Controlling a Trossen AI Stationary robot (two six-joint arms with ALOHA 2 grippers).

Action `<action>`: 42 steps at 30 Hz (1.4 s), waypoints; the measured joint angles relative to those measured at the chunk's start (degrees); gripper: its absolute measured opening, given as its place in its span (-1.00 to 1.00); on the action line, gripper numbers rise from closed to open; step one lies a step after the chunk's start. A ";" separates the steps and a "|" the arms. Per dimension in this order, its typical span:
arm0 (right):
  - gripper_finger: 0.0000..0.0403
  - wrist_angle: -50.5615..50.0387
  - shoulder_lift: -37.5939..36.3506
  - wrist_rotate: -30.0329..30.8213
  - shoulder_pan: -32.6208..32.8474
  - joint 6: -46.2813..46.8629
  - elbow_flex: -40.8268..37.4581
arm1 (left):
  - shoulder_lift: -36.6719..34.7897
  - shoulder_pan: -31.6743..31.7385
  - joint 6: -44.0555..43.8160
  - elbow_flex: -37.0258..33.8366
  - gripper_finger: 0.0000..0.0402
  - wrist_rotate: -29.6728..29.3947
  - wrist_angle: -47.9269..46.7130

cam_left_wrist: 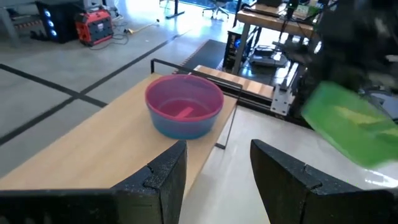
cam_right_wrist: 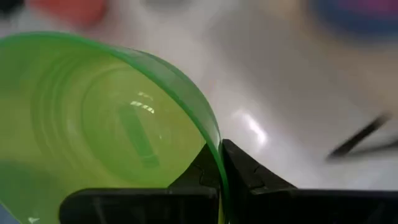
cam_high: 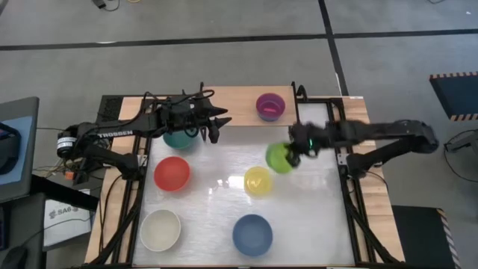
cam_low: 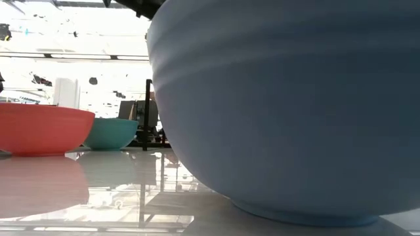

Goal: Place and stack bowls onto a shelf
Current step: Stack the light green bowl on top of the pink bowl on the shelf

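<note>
From above, the right tool (cam_high: pixel 296 152) pinches the rim of the small lime-green plastic bowl (cam_high: pixel 279 158), which is over the white table (cam_high: pixel 314 224) just short of the low light-wood shelf (cam_high: pixel 239 101). On that shelf sits a small round magenta plastic bowl (cam_high: pixel 269 105) with cyan showing under it. To do this step well, I would carry the green bowl level over the magenta one, centre it, then lower it until it nests before letting go. The left tool (cam_high: pixel 218 123) hovers at the shelf's front edge, over the dark teal bowl (cam_high: pixel 179 139). Red (cam_high: pixel 172 173), yellow (cam_high: pixel 258 181), white (cam_high: pixel 160 229) and blue (cam_high: pixel 252 234) bowls wait on the table.

At table height, the large blue bowl's wall fills the picture; the glossy table mirrors the red and teal bowls.

The left wrist view shows its fingers (cam_left_wrist: pixel 163 177) spread and empty, the shelf ahead, grey floor and workshop clutter beyond.

The right wrist view shows the fingers pressed on the green rim.
</note>
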 joint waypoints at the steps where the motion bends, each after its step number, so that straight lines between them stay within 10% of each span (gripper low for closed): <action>1: -0.88 0.30 1.15 0.00 -2.52 -2.24 2.03 | 0.02 0.00 0.06 0.00 -0.19 0.01 -0.17; 17: -0.87 0.45 18.56 -0.27 -23.91 -16.35 26.34 | 0.06 -0.09 -5.90 0.00 -0.19 0.04 -11.47; 42: -0.67 -8.23 24.19 -6.21 -32.55 -9.53 29.73 | 0.06 -0.20 -4.86 0.00 -0.19 -1.23 -14.18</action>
